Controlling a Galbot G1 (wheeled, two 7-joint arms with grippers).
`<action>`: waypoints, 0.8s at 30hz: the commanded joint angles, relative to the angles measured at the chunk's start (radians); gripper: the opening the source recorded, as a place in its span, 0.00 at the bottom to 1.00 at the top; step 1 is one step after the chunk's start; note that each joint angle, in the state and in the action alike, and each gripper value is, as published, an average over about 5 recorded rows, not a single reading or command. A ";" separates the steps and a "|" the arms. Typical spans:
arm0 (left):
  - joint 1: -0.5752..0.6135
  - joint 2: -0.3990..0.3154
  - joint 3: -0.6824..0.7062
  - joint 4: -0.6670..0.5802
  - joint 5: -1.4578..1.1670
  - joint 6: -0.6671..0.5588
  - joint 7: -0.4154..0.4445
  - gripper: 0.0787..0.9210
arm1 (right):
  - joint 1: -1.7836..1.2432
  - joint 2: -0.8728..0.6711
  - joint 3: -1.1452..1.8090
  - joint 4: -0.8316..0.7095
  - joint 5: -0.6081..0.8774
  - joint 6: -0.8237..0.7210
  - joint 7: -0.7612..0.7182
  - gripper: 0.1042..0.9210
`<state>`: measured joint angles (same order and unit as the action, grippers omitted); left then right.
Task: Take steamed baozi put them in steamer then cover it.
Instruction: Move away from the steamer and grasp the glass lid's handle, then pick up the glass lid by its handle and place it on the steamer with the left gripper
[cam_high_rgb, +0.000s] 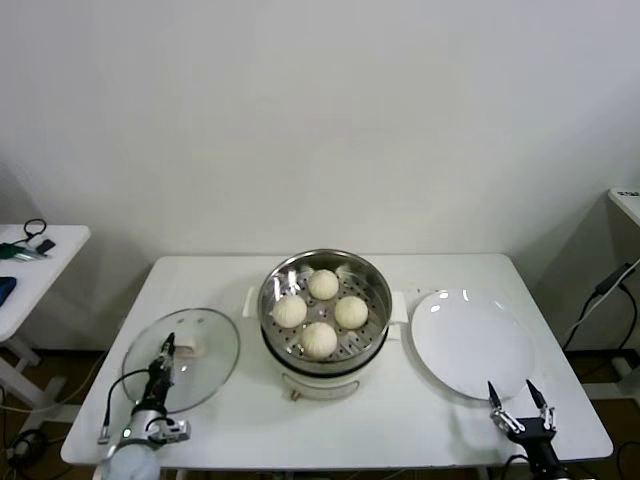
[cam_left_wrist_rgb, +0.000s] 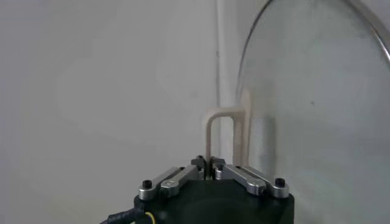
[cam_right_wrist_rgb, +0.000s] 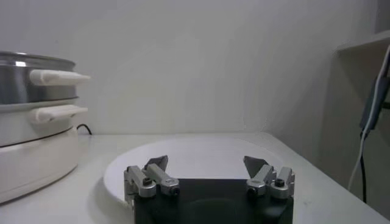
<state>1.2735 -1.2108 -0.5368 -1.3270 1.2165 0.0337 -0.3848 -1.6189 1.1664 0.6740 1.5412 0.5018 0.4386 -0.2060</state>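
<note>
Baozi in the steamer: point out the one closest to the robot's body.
The front baozi, lowest of the four in the head view and nearest the table's front edge. The others sit behind it: one to its left, one to its right, one at the back.

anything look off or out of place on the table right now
Nothing stands out. Four buns sit neatly in the steamer, the plate beside it is bare, and the glass lid is tilted up with the left gripper shut on its handle. The right gripper waits open by the plate.

Black gripper bodies, silver screw-jointed fingers; possibly a yellow cable on the left.
</note>
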 joint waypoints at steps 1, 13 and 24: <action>0.041 0.043 -0.020 -0.173 -0.125 0.016 0.062 0.07 | 0.001 0.004 0.004 0.020 -0.006 -0.018 0.008 0.88; 0.161 0.254 -0.117 -0.670 -0.340 0.304 0.321 0.07 | 0.004 0.033 0.016 0.059 -0.140 -0.106 0.107 0.88; 0.011 0.180 0.144 -0.869 -0.085 0.519 0.457 0.07 | 0.012 0.034 0.003 0.040 -0.138 -0.076 0.105 0.88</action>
<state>1.3671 -1.0238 -0.5721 -1.9413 0.9892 0.3368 -0.0827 -1.6080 1.1987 0.6785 1.5800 0.3889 0.3672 -0.1133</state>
